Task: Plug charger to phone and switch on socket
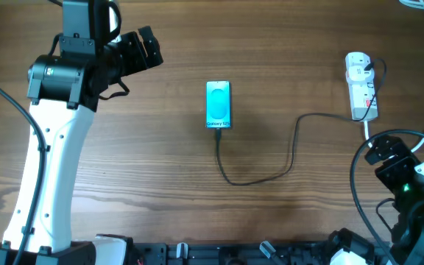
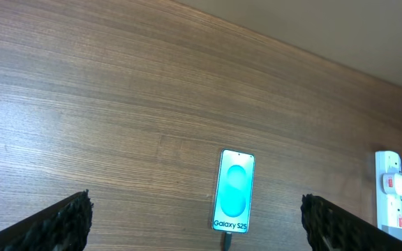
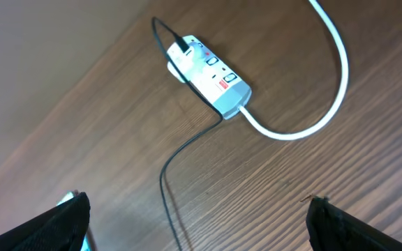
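Note:
The phone lies flat mid-table, cyan screen up, white text band at its near end; it also shows in the left wrist view. The charger, a thin black cable, runs from the phone's near end, where its plug tip sits in the phone, round to the socket at the right. The socket is a white strip with red markings and a black plug; it also shows in the right wrist view. My left gripper is open, raised at the far left. My right gripper is open, near the front right, above the cable.
A thick white lead curves away from the socket toward the right table edge. My arms' black cables loop at the front right. The left arm's white body covers the left side of the table.

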